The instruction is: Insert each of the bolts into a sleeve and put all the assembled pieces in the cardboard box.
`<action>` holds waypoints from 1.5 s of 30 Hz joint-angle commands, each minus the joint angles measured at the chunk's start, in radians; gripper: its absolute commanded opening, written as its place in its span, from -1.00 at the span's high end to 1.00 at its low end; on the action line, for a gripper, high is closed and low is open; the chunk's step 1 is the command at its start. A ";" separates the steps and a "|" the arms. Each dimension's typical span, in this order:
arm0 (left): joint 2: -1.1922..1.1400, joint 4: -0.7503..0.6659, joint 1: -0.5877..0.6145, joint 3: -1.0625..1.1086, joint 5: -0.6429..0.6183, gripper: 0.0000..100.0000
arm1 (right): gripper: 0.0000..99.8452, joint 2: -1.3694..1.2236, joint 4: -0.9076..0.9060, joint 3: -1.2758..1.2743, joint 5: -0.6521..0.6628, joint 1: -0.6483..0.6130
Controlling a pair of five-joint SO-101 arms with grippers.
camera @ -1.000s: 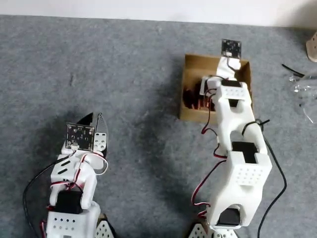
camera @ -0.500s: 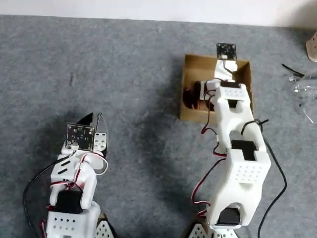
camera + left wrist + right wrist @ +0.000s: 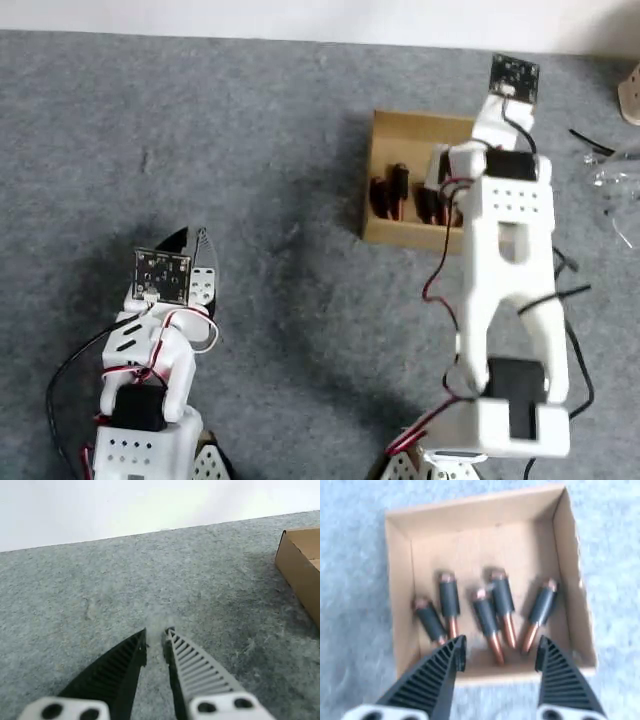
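The cardboard box (image 3: 410, 135) sits on the grey carpet at the far right. Several assembled pieces (image 3: 395, 190), dark sleeves with copper bolts (image 3: 495, 607), lie side by side on the box floor (image 3: 470, 550). My right gripper (image 3: 501, 644) hangs open above the box's near wall with nothing between its fingers. My left gripper (image 3: 195, 238) is at the near left, low over bare carpet and far from the box. It is shut and empty, with only a thin slit between its fingertips (image 3: 156, 631). One corner of the box (image 3: 300, 565) appears off to its side.
Clear plastic bits and dark cables (image 3: 610, 165) lie on the carpet right of the box. A pale object (image 3: 630, 95) sits at the far right edge. A white strip (image 3: 300, 18) borders the carpet at the back. Bare carpet (image 3: 280, 200) lies between the arms.
The right arm has lifted and swung slightly right out of the box, uncovering the pieces inside. The left arm has not moved.
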State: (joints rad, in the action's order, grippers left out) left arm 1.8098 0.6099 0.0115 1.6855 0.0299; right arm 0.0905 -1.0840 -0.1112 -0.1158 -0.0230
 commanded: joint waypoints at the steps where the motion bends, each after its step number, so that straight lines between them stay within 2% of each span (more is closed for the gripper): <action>1: 0.013 0.003 0.012 0.010 0.005 0.85 | 0.74 0.151 0.058 -0.174 -0.003 -0.042; 11: 0.013 0.025 0.050 0.010 0.005 0.86 | 0.95 0.572 0.397 -0.731 -0.003 -0.076; 13: 0.013 0.023 0.050 0.010 0.005 0.91 | 0.99 0.657 0.467 -0.842 -0.003 -0.077; 15: 0.015 0.020 0.050 0.010 0.005 1.00 | 0.99 0.737 0.552 -0.954 -0.003 -0.077; 24: 0.015 0.023 0.051 0.010 0.005 0.99 | 0.99 1.086 0.848 -1.392 -0.003 -0.073; 30: 0.015 0.023 0.051 0.010 0.005 0.99 | 0.99 1.354 0.972 -1.620 -0.003 -0.073; 32: 0.015 0.025 0.051 0.010 0.005 0.99 | 0.99 1.446 0.980 -1.679 -0.003 -0.073; 39: 0.013 0.025 0.051 0.010 0.005 0.99 | 0.99 1.653 0.639 -1.724 -0.003 -0.071; 45: 0.013 0.026 0.051 0.010 0.005 0.99 | 0.99 1.698 0.495 -1.724 -0.003 -0.071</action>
State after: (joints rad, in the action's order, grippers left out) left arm 1.8098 0.6314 0.0483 1.6855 0.0284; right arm 1.7645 -0.5455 -1.6747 -0.1174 -0.0951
